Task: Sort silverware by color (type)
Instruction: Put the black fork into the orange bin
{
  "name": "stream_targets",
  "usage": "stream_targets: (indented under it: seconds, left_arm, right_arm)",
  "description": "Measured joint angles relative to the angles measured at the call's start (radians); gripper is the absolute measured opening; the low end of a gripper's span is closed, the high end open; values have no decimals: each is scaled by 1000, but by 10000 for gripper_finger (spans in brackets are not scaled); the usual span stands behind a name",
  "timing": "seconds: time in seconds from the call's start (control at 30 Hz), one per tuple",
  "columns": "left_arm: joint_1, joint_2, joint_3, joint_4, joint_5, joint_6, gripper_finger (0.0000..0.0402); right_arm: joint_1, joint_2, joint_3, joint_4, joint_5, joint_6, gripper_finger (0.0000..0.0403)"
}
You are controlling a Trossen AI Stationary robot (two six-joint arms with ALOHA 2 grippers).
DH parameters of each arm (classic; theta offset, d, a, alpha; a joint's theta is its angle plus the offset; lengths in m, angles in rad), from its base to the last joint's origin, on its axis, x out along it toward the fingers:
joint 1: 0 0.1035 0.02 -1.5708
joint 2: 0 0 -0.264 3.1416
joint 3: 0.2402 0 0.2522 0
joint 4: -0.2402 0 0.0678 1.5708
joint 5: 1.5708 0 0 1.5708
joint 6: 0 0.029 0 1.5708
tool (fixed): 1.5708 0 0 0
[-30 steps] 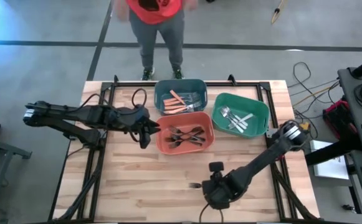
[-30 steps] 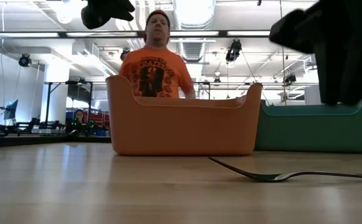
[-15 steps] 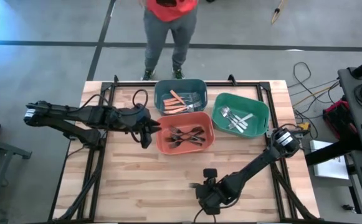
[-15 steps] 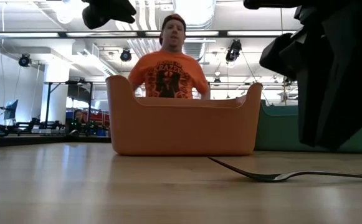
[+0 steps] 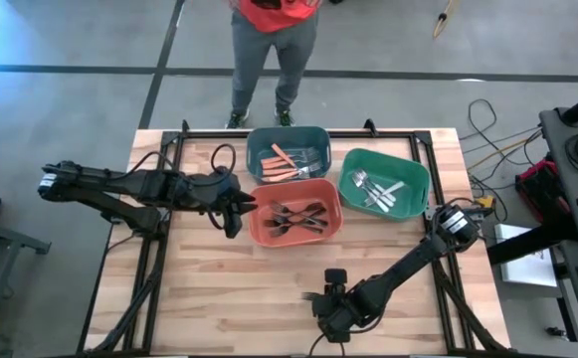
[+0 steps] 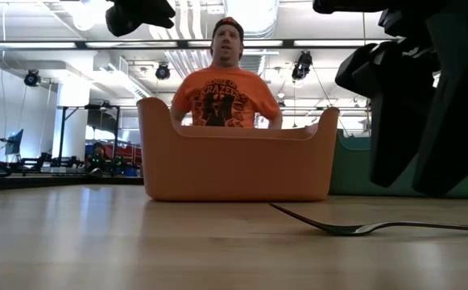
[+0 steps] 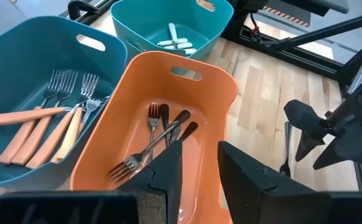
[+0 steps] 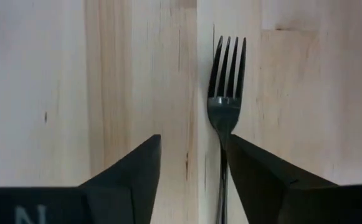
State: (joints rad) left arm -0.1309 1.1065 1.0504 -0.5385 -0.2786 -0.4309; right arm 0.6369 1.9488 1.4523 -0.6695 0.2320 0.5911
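While one black fork [image 8: 225, 106] lies loose at lower centre, right gripper [image 8: 190, 171] hangs over it, fingers spread for grasping; left gripper [image 7: 196, 165], fingers apart, waits beside orange bin [image 5: 261, 237].

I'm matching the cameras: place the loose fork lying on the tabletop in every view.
High view: fork at the right gripper, on the table's side away from the bins.
Low view: right of centre, before the orange bin.
Left wrist view: on bare wood beyond that bin.
Right wrist view: centre.
Shared landmark: orange bin, absent from the right wrist view.
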Motion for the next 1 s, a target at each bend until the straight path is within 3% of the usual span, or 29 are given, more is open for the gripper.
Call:
stream_targets:
  seconds: [0.6,1.0]
  left_arm:
    - [-6,5,0,32,0,-20,84]
    - [-6,5,0,33,0,-20,84]
  right_arm:
    - [0,-12,-90,93,6,110,176]
    - [0,-15,-134,164,31,92,176]
